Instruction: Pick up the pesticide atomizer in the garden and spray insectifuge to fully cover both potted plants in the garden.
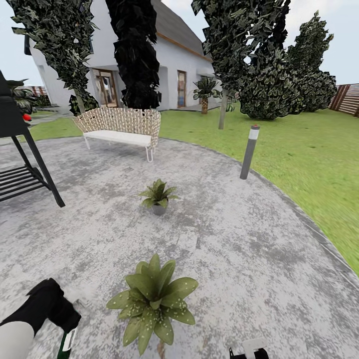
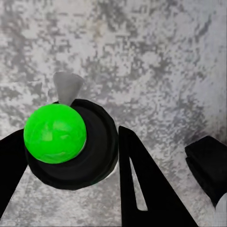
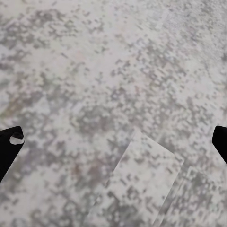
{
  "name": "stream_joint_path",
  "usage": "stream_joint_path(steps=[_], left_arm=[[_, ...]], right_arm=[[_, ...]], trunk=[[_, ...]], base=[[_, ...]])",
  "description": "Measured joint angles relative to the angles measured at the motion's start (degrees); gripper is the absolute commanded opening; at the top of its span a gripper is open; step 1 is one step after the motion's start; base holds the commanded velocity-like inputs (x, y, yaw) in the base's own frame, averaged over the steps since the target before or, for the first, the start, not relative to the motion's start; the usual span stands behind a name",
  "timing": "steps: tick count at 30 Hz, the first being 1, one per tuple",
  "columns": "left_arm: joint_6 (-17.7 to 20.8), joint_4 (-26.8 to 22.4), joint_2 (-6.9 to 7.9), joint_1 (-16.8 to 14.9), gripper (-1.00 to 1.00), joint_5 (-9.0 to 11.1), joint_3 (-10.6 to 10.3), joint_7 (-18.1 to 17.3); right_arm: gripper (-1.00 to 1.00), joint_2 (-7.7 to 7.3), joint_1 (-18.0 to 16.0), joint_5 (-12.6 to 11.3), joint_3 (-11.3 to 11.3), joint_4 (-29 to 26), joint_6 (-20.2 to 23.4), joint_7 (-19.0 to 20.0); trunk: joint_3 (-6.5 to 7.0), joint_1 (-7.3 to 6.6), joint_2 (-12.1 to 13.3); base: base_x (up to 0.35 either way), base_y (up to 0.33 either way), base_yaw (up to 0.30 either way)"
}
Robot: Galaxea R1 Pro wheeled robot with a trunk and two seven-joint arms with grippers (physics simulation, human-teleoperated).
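Rosettes in 2 grey pots [image 1: 158, 209], upright

Open paving lies between the 2 potted plants [image 1: 152, 298] [image 1: 158, 196]; bollard lamp [image 1: 249, 152] and bench [image 1: 121, 128] stand well apart.

Two dark fingers [image 3: 10, 144] wide apart over mottled grey paving [image 3: 113, 85].

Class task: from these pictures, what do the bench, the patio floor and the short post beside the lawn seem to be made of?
Bench: probably woven wicker, shown by its open pale lattice, with a smooth white seat.
Patio: looks like matte concrete or stone, mottled grey.
Post: likely smooth grey metal with a pale band near the top; the render leaves this open.
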Motion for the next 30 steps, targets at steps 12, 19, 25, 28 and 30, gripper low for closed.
stream_joint_path(steps=[12,19,25,28,30], left_arm=[[-0.8,3.4,-5.18,0.2,-1.00,-0.3,-5.5,3.8],[-0.9,3.5,-0.88,0.3,-1.00,2.2,-5.2,3.7],[-0.9,2.9,-1.95,0.2,-1.00,2.4,-4.9,3.8],[-0.8,2.7,-1.97,0.2,-1.00,2.4,-4.6,3.8],[-0.7,2.5,-1.97,0.2,-1.00,2.6,-4.6,3.9]], right_arm=[[1.00,-0.25,0.0,0.0,0.0,-0.1,-0.1,0.0],[1.00,0.07,0.0,-0.2,-0.2,-0.1,-0.1,-0.1],[1.00,0.16,0.0,-0.2,-0.2,-0.2,-0.1,-0.1],[1.00,-0.04,0.0,-0.2,-0.2,-0.2,-0.1,-0.1],[1.00,0.06,0.0,-0.2,-0.2,-0.1,-0.1,-0.1]], trunk=[[0.00,0.00,0.0],[0.00,0.00,0.0],[-0.09,0.00,0.0],[-0.09,0.00,0.0],[-0.09,0.00,0.0]], base=[[0.000,0.000,0.000],[0.000,0.000,0.059],[0.000,0.000,0.128],[0.000,0.000,0.000],[0.000,0.000,0.192]])
